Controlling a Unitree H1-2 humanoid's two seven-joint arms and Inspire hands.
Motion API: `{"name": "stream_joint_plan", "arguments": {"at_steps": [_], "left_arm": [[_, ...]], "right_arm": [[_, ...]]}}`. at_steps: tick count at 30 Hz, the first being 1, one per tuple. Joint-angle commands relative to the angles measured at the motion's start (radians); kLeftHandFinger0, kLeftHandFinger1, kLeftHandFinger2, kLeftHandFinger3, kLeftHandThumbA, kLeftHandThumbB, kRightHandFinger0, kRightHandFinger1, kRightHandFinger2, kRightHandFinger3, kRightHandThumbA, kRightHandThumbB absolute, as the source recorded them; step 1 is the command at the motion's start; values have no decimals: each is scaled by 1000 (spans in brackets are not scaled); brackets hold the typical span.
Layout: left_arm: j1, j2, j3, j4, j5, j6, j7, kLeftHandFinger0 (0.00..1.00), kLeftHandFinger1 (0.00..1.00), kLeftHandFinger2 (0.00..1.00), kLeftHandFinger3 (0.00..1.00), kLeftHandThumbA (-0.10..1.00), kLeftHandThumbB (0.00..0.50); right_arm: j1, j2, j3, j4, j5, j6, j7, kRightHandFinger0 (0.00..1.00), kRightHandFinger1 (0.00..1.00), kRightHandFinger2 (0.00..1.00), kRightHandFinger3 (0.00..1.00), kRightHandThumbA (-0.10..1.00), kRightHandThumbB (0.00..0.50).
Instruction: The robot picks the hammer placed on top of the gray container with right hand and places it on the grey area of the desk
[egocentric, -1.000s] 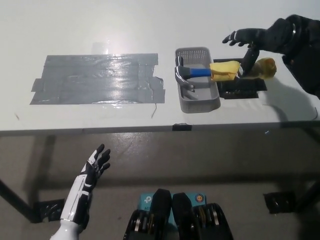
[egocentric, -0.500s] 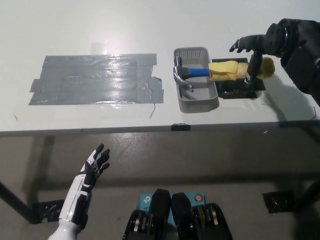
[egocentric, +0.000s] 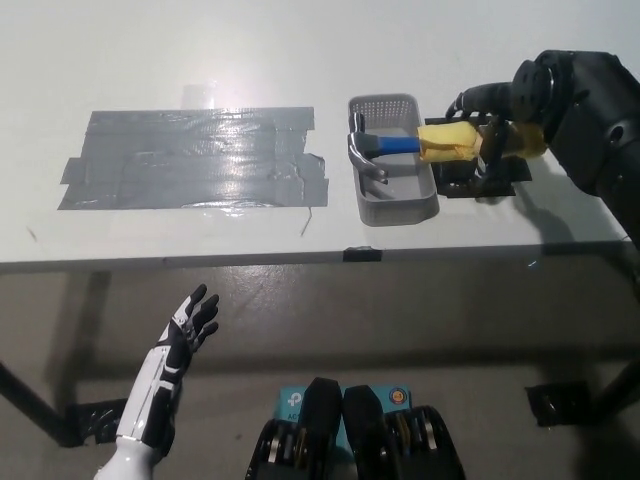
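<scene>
One hammer (egocentric: 400, 146) lies across the container (egocentric: 393, 170); right hand (egocentric: 492, 118) at its 3 o'clock, fingers (egocentric: 488, 150) open over the yellow handle. Left hand (egocentric: 190, 325) rests open below the surface (egocentric: 300, 60).

The black right hand (egocentric: 487, 120) covers the far end of the hammer's (egocentric: 400, 145) yellow handle, and its fingers are not closed around the handle. The right arm runs out of the picture at the right edge. Part of the black patch (egocentric: 490, 180) on the desk (egocentric: 200, 60) lies hidden under hand and handle. The hammer's head masks part of the gray container's (egocentric: 392, 205) floor. The white left hand (egocentric: 190, 325) shows below the desk edge, its forearm cut off by the bottom edge.
</scene>
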Motion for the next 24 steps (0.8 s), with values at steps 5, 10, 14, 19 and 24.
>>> {"name": "stream_joint_plan", "arguments": {"at_steps": [5,10,14,19,24], "left_arm": [[-11,8,3,-24,-12,-17,-13,1000,1000,1000,1000,1000,23],[-14,12,4,-23,-13,-19,-16,1000,1000,1000,1000,1000,28],[-13,11,3,-28,-16,-8,-17,1000,1000,1000,1000,1000,30],[-10,12,4,-27,-14,-8,-16,1000,1000,1000,1000,1000,33],[-11,15,2,-28,-11,-16,-18,1000,1000,1000,1000,1000,9]], "right_arm": [[-39,6,-35,-3,-23,-11,-36,1000,1000,1000,1000,870,427],[-35,12,-31,18,-34,-36,-29,1000,1000,1000,1000,893,390],[-22,12,-25,32,-49,-48,-57,1000,1000,1000,1000,890,402],[5,9,-45,40,-45,-48,-92,1000,1000,1000,1000,806,409],[35,10,-77,45,-41,-54,-213,1000,1000,1000,1000,540,376]]}}
